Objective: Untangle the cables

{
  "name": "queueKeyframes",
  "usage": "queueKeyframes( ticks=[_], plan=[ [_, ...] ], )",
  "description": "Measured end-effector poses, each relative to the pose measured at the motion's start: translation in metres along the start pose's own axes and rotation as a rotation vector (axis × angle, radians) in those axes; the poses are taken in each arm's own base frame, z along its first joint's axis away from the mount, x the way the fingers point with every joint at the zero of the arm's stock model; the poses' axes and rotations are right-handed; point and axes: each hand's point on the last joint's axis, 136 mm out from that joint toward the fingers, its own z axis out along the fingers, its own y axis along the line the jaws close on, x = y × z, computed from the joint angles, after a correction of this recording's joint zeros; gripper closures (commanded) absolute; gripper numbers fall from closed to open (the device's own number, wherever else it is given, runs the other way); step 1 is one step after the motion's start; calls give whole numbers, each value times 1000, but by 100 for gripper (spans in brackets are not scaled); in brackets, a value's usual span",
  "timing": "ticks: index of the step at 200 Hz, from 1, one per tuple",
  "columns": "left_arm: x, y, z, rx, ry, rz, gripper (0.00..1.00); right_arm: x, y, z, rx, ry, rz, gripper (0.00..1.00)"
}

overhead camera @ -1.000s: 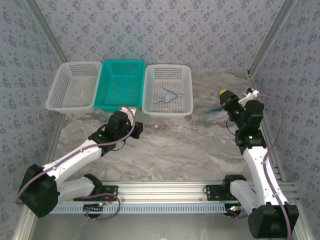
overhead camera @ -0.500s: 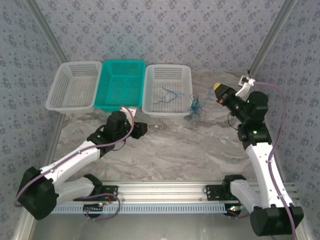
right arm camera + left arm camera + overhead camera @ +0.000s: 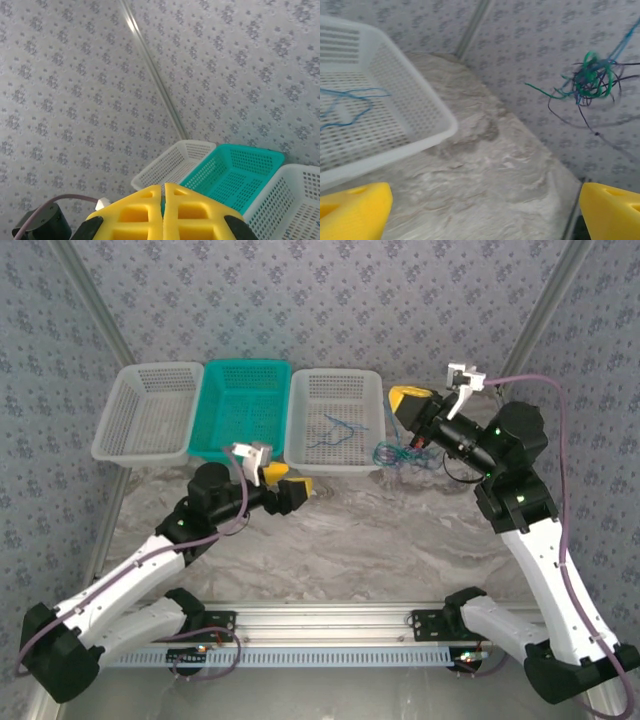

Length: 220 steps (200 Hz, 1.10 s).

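While one cable tangle [image 3: 400, 453] hangs, three baskets [image 3: 245, 364] stand

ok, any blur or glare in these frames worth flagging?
Left wrist: the hanging cable tangle is soft, and the left end effector shows defocused yellow fingers at the bottom corners. Right wrist: a glare streak on the metal corner post. Top external: even light, faint shadows, tangle small but legible.

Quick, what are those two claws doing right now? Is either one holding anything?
Left gripper: open, holding nothing.
Right gripper: closed, with the tangle of cables hanging from it.
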Motion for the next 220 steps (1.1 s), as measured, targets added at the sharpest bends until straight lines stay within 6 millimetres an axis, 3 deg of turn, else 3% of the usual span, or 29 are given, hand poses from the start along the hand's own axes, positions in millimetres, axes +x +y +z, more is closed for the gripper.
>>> queueKeyframes(
  ticks=[28,67,95,116,149,169,220],
  plan=[
    [-6,-24,20,87,10,-42,3,6,1,7,-8,23,-9,100],
    [-19,-43,36,165,-5,-73,1,13,2,14,-18,46,0,100],
    [-14,-57,47,213,20,-62,1,20,3,24,-38,58,24,100],
    [-16,-52,53,169,14,-33,0,29,3,34,-55,76,49,100],
    [-20,-19,65,6,-15,21,1,40,8,44,-81,101,73,100],
    [-18,-10,68,-24,-5,63,1,42,10,45,-86,105,73,100],
    [-10,-37,78,132,102,271,1,43,13,44,-103,114,74,100]
  ],
)
